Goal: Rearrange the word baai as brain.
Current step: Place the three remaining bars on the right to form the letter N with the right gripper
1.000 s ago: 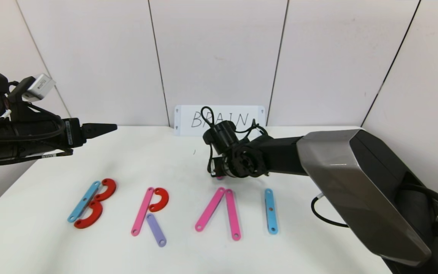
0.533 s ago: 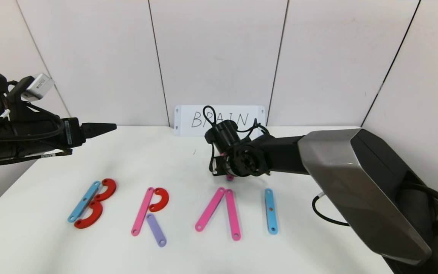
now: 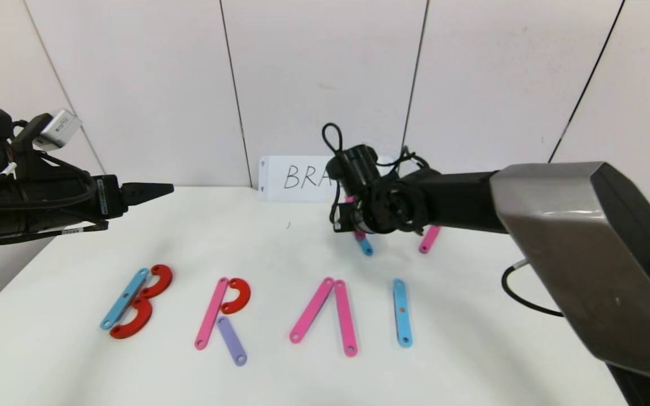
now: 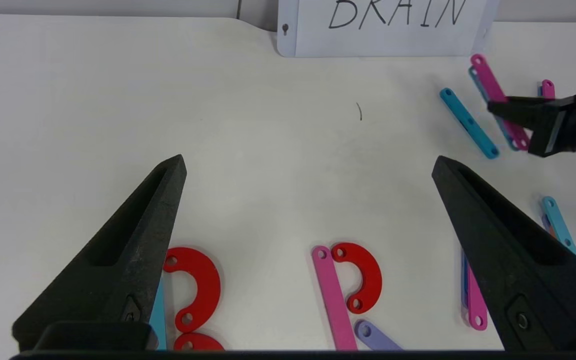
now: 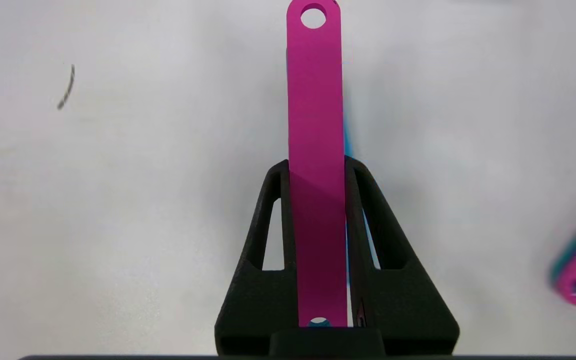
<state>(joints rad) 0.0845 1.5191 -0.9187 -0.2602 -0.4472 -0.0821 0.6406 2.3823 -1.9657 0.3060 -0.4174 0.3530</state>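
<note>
The word lies along the table's front: a B with a blue strip [image 3: 124, 298] and red curves [image 3: 158, 280], an R with a pink strip [image 3: 211, 313], a red curve [image 3: 237, 295] and a purple strip [image 3: 231, 340], two leaning pink strips [image 3: 312, 309], and one blue strip [image 3: 402, 312]. My right gripper [image 5: 316, 167] hangs above the table's back middle, in front of the card, shut on a pink strip [image 5: 315, 100] that sticks out past its fingertips. My left gripper [image 4: 309, 161] hovers open and empty over the back left.
A white card [image 3: 297, 177] with handwritten BRAIN leans on the back wall, half hidden by the right arm. A loose blue strip [image 3: 365, 246] and a loose pink strip [image 3: 429, 239] lie on the table below the right gripper.
My right gripper shut on the pink strip down at the table, then rose and moved back and right with it. That uncovered the loose blue and pink strips. The left arm stayed still.
</note>
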